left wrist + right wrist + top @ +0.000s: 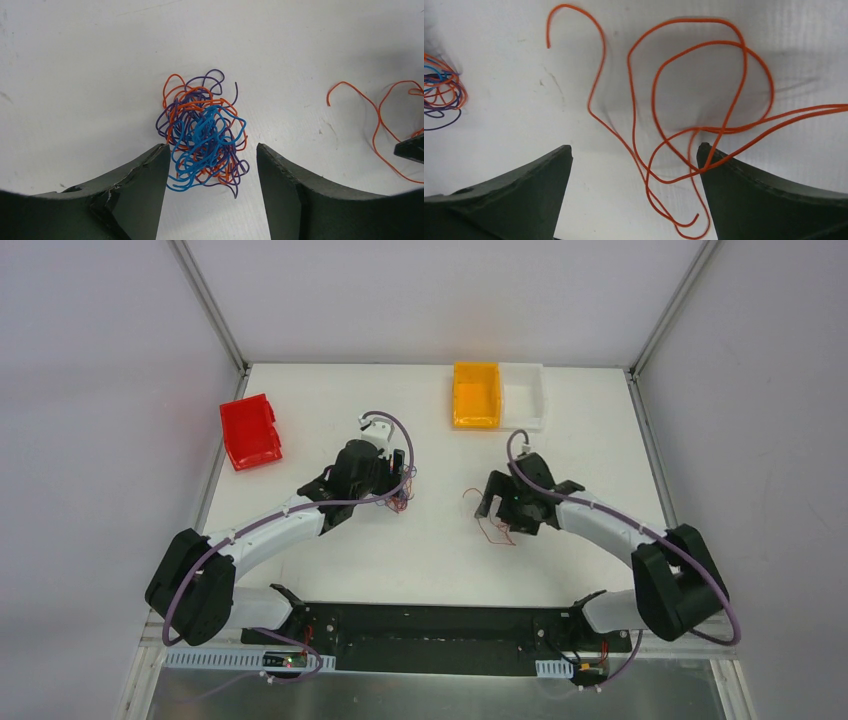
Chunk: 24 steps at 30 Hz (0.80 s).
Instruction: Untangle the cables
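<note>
A flat white table (430,570) stands inside pale walls, with both arm bases bolted along its near edge.

In the upper left of the overhead view, an open red plastic bin (250,432) sits close to the table's left edge. Right of it, near the centre, the left gripper (211,150) points down at the surface. Its jaws are parted and grasp nothing. Between its two dark fingers lies the knotted ball of thin curly cables (205,135), with orange, purple and bright blue strands wound tightly together on the bare table. In the left wrist view the left finger's tip comes right up to the ball's edge, and I cannot tell whether it touches. The right finger stands clear of the ball.

Further right, apart from the ball, a single long orange wire (629,100) lies loose on the table in wide open loops. The right gripper (634,147) hangs over it with its jaws spread wide, and nothing is pinched. Several loops run through the gap between the fingers, and two strands cross at the tip of the right-hand finger.

At the far edge, upper centre of the overhead view, an orange plastic bin (475,395) sits side by side with a white plastic bin (527,395), the white one to its right.
</note>
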Each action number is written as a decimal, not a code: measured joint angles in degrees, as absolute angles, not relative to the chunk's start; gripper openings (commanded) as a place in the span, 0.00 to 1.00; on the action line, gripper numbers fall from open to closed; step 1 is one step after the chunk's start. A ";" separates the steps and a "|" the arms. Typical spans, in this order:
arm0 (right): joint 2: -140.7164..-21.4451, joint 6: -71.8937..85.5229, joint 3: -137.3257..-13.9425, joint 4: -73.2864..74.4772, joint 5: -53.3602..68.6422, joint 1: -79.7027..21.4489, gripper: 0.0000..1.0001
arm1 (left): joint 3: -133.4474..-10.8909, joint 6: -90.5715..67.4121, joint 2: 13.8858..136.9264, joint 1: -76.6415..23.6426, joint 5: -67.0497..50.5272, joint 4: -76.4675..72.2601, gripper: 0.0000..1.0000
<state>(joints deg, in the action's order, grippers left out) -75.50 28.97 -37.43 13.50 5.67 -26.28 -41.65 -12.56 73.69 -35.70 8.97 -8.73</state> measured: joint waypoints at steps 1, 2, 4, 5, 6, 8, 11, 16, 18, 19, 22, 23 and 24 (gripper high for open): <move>-77.49 28.53 -39.88 15.11 3.05 -28.56 0.99 | -41.65 -12.56 73.69 -35.70 8.97 -8.73 0.65; -79.13 28.16 -42.04 16.45 0.71 -30.37 1.00 | -41.65 -12.56 73.69 -35.70 8.97 -8.73 0.65; -83.13 27.40 -47.33 19.31 -4.54 -34.22 0.99 | -41.65 -12.56 73.69 -35.70 8.97 -8.73 0.66; -84.90 27.05 -49.56 20.62 -6.98 -35.70 1.00 | -41.65 -12.56 73.69 -35.70 8.99 -8.73 0.65; -86.52 26.76 -51.33 21.71 -9.19 -36.91 1.00 | -41.65 -12.56 73.69 -35.70 8.97 -8.73 0.66; -89.30 26.41 -53.49 23.44 -12.88 -38.59 1.00 | -41.65 -12.56 73.69 -35.70 8.99 -8.73 0.66; -93.03 26.30 -54.89 26.28 -17.21 -40.49 1.00 | -41.65 -12.53 73.69 -35.70 8.99 -8.73 0.66; -96.12 26.79 -57.80 29.50 -22.02 -41.56 0.99 | -41.65 -12.53 73.69 -35.86 8.99 -8.73 0.66; -96.66 26.92 -58.48 29.93 -23.42 -41.63 0.86 | -41.65 -12.53 73.69 -36.05 8.99 -8.73 0.66; -96.84 26.89 -58.61 30.00 -23.81 -41.63 0.69 | -41.65 -12.53 73.69 -36.07 8.97 -8.73 0.66; -97.27 26.89 -58.83 29.82 -24.23 -41.63 0.34 | -41.65 -12.53 73.69 -36.07 8.99 -8.73 0.65; -97.38 26.83 -58.83 29.78 -24.23 -41.60 0.24 | -41.65 -12.53 73.69 -36.07 8.99 -8.73 0.66; -97.54 26.87 -58.83 29.76 -24.23 -41.60 0.15 | -41.65 -12.53 73.69 -36.05 9.02 -8.73 0.66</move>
<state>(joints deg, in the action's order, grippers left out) -97.54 26.87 -58.83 29.76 -24.23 -41.60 -41.65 -12.53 73.69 -36.05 9.02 -8.73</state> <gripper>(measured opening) 0.403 0.655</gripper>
